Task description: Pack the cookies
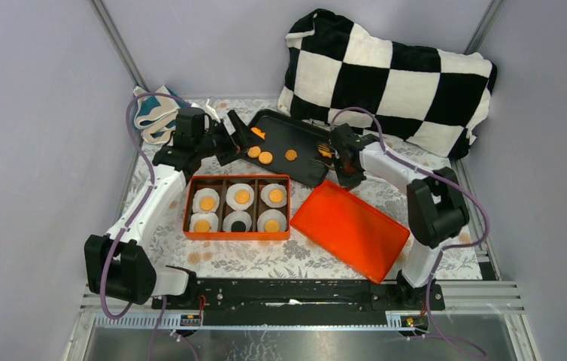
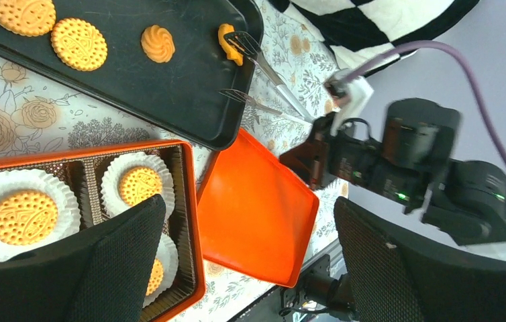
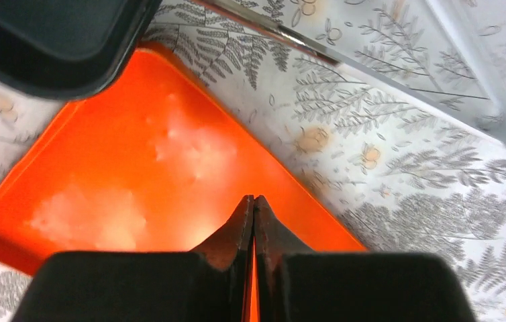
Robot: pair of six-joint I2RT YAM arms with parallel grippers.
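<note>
Several round orange cookies (image 1: pixel 265 157) lie on a black tray (image 1: pixel 303 128) at the back. They also show in the left wrist view (image 2: pixel 79 43), with a swirl cookie (image 2: pixel 157 43) and one (image 2: pixel 227 43) at the tips of metal tongs (image 2: pixel 264 67). An orange box (image 1: pixel 237 178) holds white paper cups. Most cups carry a cookie (image 1: pixel 241 197); one cup (image 1: pixel 237 222) has a dark centre. My left gripper (image 1: pixel 235 135) (image 2: pixel 250 268) is open and empty, above the box's far edge. My right gripper (image 1: pixel 344 167) (image 3: pixel 254 201) is shut and empty over the orange lid (image 3: pixel 136 168).
The orange lid (image 1: pixel 348 229) lies flat to the right of the box. The tongs (image 3: pixel 478 87) lie on the floral cloth with their tips on the tray. A checkered cushion (image 1: pixel 386 75) sits at the back right, a folded cloth (image 1: pixel 153 113) at the back left.
</note>
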